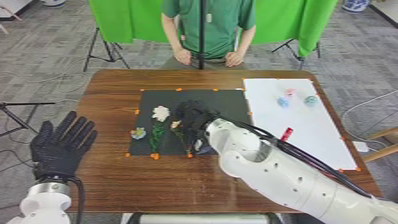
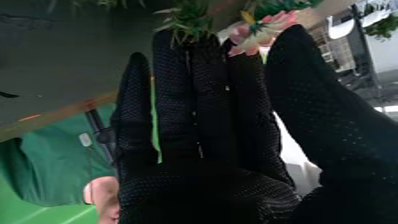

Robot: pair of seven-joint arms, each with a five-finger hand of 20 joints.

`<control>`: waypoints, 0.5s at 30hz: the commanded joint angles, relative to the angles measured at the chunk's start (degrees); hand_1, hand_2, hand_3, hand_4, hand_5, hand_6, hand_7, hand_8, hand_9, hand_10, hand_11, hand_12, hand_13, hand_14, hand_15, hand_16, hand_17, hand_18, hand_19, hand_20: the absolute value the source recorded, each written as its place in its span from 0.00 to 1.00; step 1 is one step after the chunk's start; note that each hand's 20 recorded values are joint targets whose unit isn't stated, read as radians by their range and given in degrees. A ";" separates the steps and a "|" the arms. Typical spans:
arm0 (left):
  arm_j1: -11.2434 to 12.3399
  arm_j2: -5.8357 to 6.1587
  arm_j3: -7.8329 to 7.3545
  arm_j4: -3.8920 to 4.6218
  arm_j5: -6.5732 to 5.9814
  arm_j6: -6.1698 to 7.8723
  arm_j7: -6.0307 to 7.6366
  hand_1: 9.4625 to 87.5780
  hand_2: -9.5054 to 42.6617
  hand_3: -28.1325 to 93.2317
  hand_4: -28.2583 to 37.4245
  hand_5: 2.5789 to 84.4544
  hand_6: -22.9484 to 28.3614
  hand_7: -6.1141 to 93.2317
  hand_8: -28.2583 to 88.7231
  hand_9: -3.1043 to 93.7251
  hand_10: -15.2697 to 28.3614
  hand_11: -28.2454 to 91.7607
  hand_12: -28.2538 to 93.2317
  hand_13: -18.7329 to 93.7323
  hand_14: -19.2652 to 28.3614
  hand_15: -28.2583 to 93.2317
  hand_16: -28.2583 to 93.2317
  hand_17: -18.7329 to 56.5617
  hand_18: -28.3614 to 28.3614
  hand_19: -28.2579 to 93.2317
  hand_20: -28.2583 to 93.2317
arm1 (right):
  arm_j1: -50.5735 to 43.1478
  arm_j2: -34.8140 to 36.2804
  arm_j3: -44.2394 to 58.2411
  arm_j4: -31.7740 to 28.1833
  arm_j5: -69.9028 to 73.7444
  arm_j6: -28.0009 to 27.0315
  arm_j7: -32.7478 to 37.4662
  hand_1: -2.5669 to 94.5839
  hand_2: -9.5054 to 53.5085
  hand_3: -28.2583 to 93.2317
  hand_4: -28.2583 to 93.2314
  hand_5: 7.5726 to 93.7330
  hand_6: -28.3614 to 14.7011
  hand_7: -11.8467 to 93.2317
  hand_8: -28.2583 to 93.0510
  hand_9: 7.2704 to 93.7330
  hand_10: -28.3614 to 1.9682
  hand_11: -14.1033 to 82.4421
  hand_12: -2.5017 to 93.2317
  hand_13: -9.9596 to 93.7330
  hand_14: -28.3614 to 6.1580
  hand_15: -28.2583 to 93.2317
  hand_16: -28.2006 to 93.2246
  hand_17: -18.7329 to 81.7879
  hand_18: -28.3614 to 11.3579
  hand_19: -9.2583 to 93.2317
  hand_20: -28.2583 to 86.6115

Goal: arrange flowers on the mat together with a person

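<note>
The right hand [image 1: 193, 114] is over the dark mat [image 1: 213, 96], just right of the laid flowers. In the right wrist view the right hand [image 2: 209, 110] has straight fingers, with a pink-and-cream flower [image 2: 262, 34] and green leaves [image 2: 188, 21] by the fingertips; whether they touch is unclear. On the mat lie a white flower [image 1: 161, 113] with a green stem, a small bluish flower [image 1: 138, 133] at the left edge and a pale flower [image 1: 176, 124] on a thin stem. The left hand [image 1: 62, 145] is open beside the table's left edge.
A white sheet [image 1: 293, 120] on the right bears small pink [image 1: 290, 92], blue [image 1: 283, 102] and green [image 1: 311, 101] items and a red object [image 1: 287, 134] near the right arm. Across the table a person's hands [image 1: 234, 59] rest at the far edge.
</note>
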 commanded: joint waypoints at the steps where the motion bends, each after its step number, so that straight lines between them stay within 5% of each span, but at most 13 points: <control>1: 1.31 -0.28 -0.09 0.17 -0.45 0.39 0.13 0.14 0.50 0.85 0.00 0.49 0.61 0.21 0.16 0.42 0.70 0.39 0.31 0.40 0.74 0.51 0.18 0.17 0.78 0.54 0.35 | -0.65 1.54 1.52 -3.17 -1.84 2.85 -0.48 0.47 0.00 0.89 0.00 0.55 0.70 0.40 0.09 0.60 0.60 0.37 0.24 0.56 0.58 0.57 0.44 0.37 0.27 0.69 0.46; 8: 0.88 -0.27 0.17 0.36 -0.16 0.17 -0.24 0.14 0.50 0.85 0.00 0.49 0.61 0.21 0.16 0.42 0.70 0.39 0.31 0.40 0.74 0.51 0.18 0.17 0.78 0.54 0.35 | 1.14 0.73 -1.61 -1.25 -2.40 8.16 2.74 0.44 0.00 0.85 0.00 0.61 0.70 0.40 0.11 0.61 0.56 0.36 0.23 0.56 0.55 0.57 0.43 0.37 0.26 0.68 0.45; 15: 0.98 -0.25 0.16 0.37 -0.49 0.59 -0.31 0.14 0.50 0.85 0.00 0.49 0.61 0.21 0.16 0.42 0.70 0.39 0.31 0.40 0.73 0.51 0.18 0.17 0.78 0.54 0.35 | 1.69 -0.09 -3.12 -0.22 -4.26 10.08 2.92 0.57 0.06 0.79 0.00 0.66 0.71 0.49 0.18 0.67 0.58 0.35 0.23 0.59 0.58 0.57 0.42 0.38 0.28 0.69 0.44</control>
